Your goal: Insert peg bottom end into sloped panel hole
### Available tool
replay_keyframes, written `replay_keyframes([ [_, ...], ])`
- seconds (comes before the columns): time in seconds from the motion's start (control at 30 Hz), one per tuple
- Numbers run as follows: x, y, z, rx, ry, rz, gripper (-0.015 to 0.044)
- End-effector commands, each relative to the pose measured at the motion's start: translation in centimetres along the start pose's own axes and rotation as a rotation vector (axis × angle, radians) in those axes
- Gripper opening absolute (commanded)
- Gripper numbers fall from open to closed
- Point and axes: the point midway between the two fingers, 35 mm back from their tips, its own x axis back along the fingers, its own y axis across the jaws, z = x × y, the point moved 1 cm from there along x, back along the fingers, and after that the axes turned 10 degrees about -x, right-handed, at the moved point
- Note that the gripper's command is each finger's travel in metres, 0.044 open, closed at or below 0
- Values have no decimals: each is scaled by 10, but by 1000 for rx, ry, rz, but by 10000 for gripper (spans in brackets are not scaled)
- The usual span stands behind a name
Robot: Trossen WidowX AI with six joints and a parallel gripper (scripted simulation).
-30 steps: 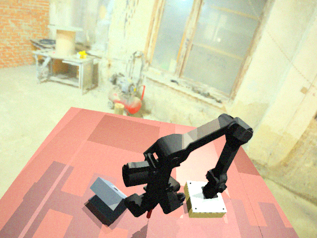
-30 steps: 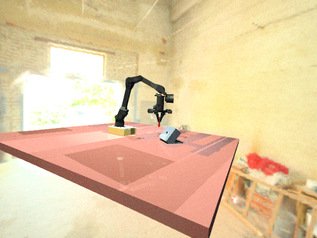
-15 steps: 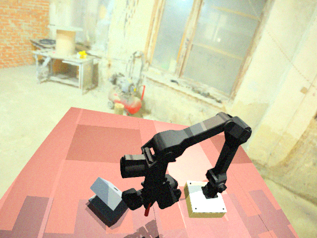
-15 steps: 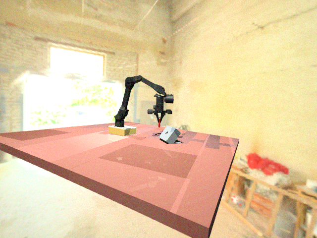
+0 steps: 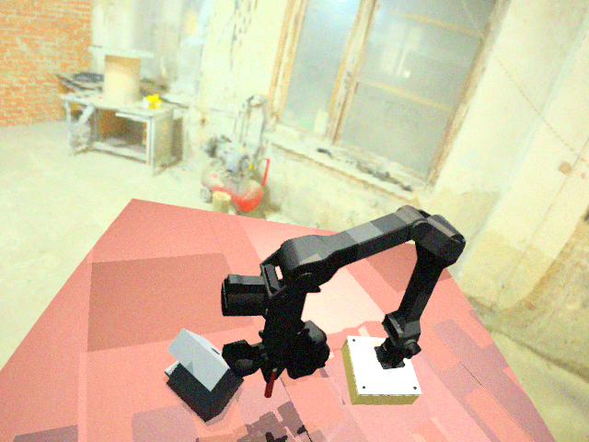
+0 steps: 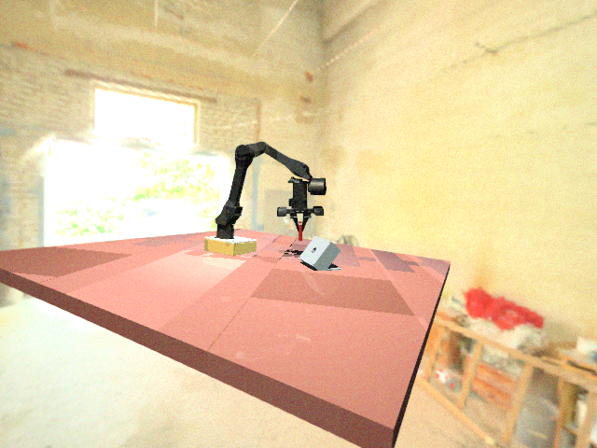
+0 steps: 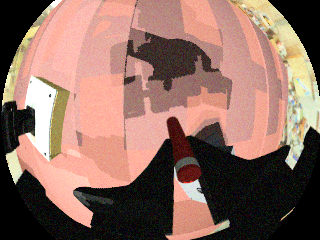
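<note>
A dark red round peg point(image 5: 270, 386) point(image 6: 300, 233) point(image 7: 178, 137) with a grey band near its top is held off the table, roughly upright. My gripper point(image 5: 273, 373) point(image 6: 300, 225) point(image 7: 178, 141) is shut on its upper part, and the lower end sticks out below the fingers. The light grey sloped panel point(image 5: 194, 357) point(image 6: 323, 257) point(image 7: 188, 188) stands close beside the gripper. Its hole point(image 5: 215, 351) point(image 6: 313, 249) shows as a small dark opening in the face. The peg is outside the hole and apart from the panel. In the wrist view the fingers hide most of the panel.
The arm's base stands on a yellow block with a white top plate point(image 5: 380, 380) point(image 6: 216, 238) point(image 7: 41, 107). The table point(image 5: 156, 295) point(image 6: 332, 332) has a patchy red and pink surface. The panel's dark support point(image 5: 204, 394) rests on it.
</note>
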Motion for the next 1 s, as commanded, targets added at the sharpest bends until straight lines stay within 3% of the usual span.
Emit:
replay_keyframes([
  [0.0, -2, 1, 4, -14, -18, 4, 0],
  [0.97, 2, 1, 35, -137, -122, 78, 0],
])
